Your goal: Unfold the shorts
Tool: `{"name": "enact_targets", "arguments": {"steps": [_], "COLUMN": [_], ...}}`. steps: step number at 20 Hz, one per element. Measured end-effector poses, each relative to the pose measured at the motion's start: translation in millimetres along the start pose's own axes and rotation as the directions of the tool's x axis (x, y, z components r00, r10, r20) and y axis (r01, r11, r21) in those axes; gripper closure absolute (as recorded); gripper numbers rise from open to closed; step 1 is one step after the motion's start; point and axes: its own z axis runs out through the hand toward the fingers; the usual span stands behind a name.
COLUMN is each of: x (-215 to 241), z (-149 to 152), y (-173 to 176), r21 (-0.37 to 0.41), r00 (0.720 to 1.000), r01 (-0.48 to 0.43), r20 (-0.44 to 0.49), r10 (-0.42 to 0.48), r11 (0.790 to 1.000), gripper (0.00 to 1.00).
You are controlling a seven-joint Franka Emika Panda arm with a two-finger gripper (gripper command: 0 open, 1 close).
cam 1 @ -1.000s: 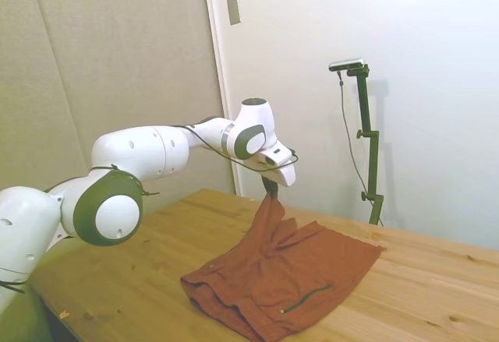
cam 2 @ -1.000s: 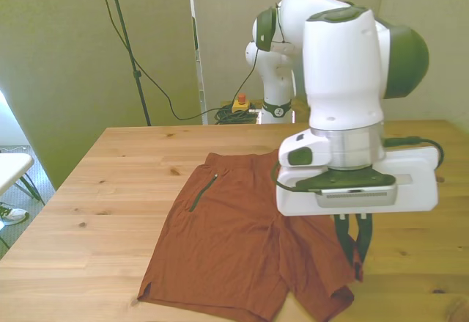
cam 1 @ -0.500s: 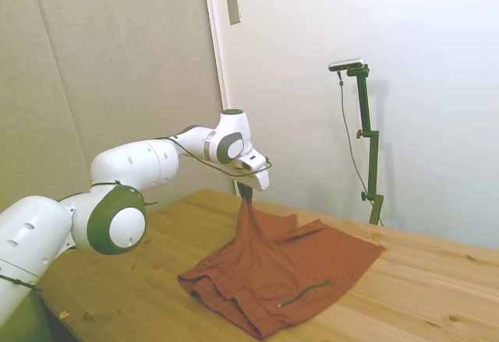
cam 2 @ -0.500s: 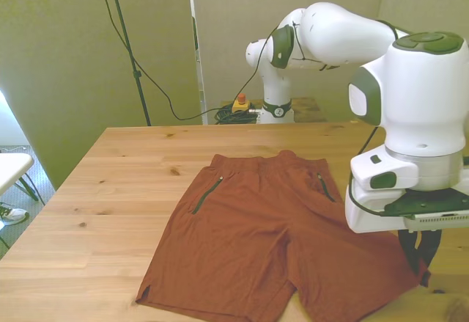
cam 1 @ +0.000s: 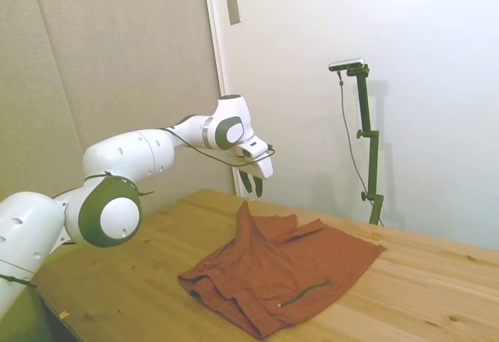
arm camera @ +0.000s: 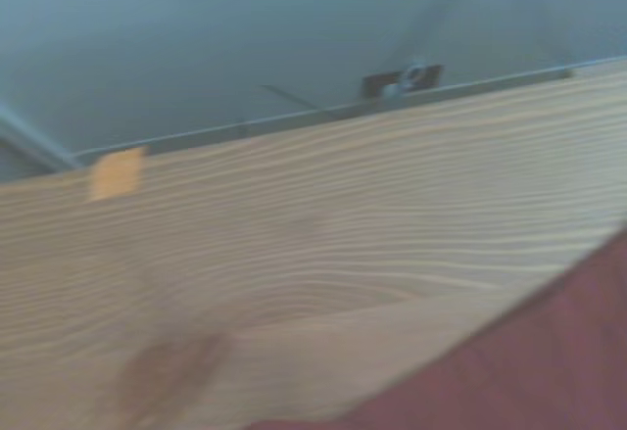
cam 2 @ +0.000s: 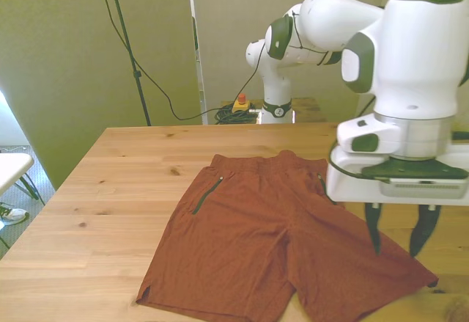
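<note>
surface: light wooden table surface (cam 2: pixel 95 190), knots and grain visible; also in side view (cam 1: pixel 437 280) and blurred in wrist view (arm camera: pixel 294 234)
shorts: rust reddish-brown soft fabric shorts (cam 2: pixel 271 241) lie spread flat on the surface, waistband toward the far edge in the front view, both legs toward the near edge
shorts, pockets: dark greenish zip pocket on the front view's left side (cam 2: pixel 205 194); a second one by the waistband on the front view's right, partly behind the gripper body
shorts, side view: cloth (cam 1: pixel 288 264) mostly flat, wrinkled, with a bunched edge toward the near corner; one point of fabric stands up in a small peak under the gripper
shorts, hem: leg hem on the front view's left shows a small side notch; the other leg runs out to a corner near the surface's edge on the front view's right
arm: white Franka arm with grey-green joints (cam 1: pixel 125 163) reaches in from the side view's left
gripper: white two-finger gripper with dark fingers (cam 2: pixel 398 228), (cam 1: pixel 251 185) hangs above the shorts leg on the front view's right; fingers apart, nothing between them, clear of the cloth
wrist view: blurred wood grain, a corner of the red-brown cloth (arm camera: pixel 549 371) in frame, small orange patch (arm camera: pixel 116 172) near the surface's edge
background: red button device (cam 2: pixel 240 102) on a wooden stand behind the surface, black cable beside it
</note>
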Motion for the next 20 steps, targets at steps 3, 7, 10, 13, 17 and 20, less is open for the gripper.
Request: {"name": "enact_targets", "arguments": {"steps": [3, 7, 10, 13, 17, 20], "x": [25, 31, 30, 29, 26, 13], "z": [-16, -37, -52, -69, -89, -98], "y": [23, 46, 62, 85, 122, 147], "r21": [-0.023, -0.047, -0.052, -0.055, -0.057, -0.065], "r00": [1.000, 0.998, 0.997, 0.997, 0.995, 0.993], "r01": [0.023, 0.067, 0.072, 0.071, 0.083, 0.101], "r20": [-0.002, 0.004, 0.000, 0.022, 0.057, 0.073], "r10": [-0.023, -0.067, -0.072, -0.070, -0.080, -0.096], "r11": [0.999, 0.997, 0.996, 0.996, 0.995, 0.993], "gripper": [0.00, 0.00, 0.00, 0.00, 0.00, 0.00]}}
